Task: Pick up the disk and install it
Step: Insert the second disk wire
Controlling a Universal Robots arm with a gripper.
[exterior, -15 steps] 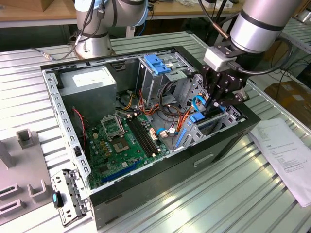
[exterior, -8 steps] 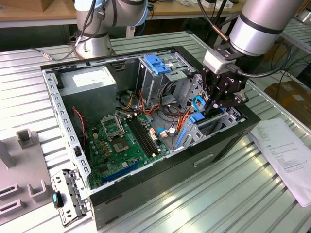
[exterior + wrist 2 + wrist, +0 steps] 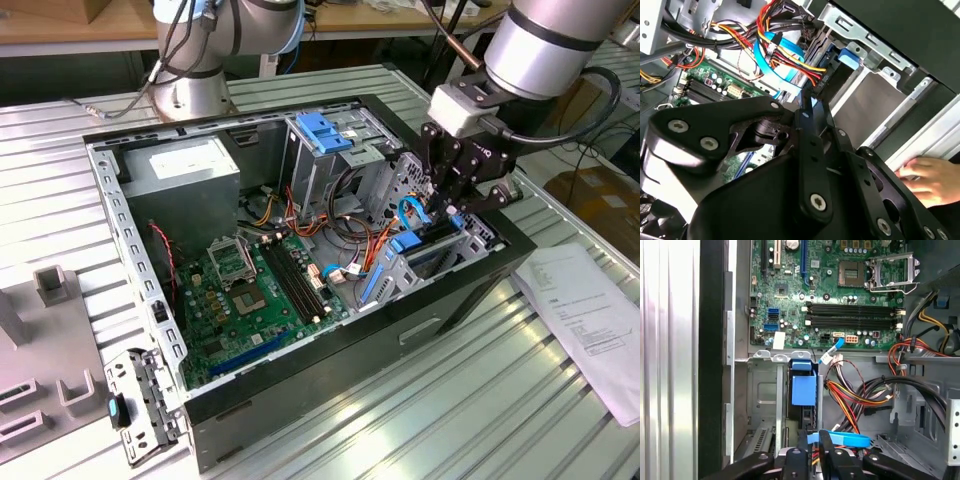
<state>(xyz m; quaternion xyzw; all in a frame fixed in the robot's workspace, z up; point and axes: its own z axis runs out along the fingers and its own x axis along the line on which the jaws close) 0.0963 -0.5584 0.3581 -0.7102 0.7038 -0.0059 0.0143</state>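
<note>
Ribbed metal tabletop (image 3: 420, 400) carries an open black computer case (image 3: 450, 300) lying on its side, with a workshop bench and cardboard boxes behind it. We see the green motherboard (image 3: 250, 290) on the case floor, a grey power supply (image 3: 185, 165) in the far corner, and a metal drive cage (image 3: 330, 160) topped by a large blue plastic bracket (image 3: 322, 130). Bundles of red, yellow and orange wires (image 3: 340, 235) run between the cage and the board. A printed sheet of paper (image 3: 590, 310) lies on the table toward the exterior view's right, and grey fixture blocks (image 3: 40, 330) sit toward its left.

Our silver arm reaches down from the upper right of the exterior view, its black gripper (image 3: 450, 205) lowered into the drive bay at the near corner of the case. The disk (image 3: 418, 250) stands on edge inside that bay, well down in its slot, its blue carrier rail showing at the top; in the first wrist view its blue tab (image 3: 804, 387) sits just beyond the gripper (image 3: 814, 440). The fingers are drawn close together right at the disk, with a flat blue cable (image 3: 840, 439) crossing just over them. We cannot tell whether they actually clamp the disk or merely rest against it.

In the second wrist view, a person's hand (image 3: 930, 177) rests beside the outer edge of the case.
</note>
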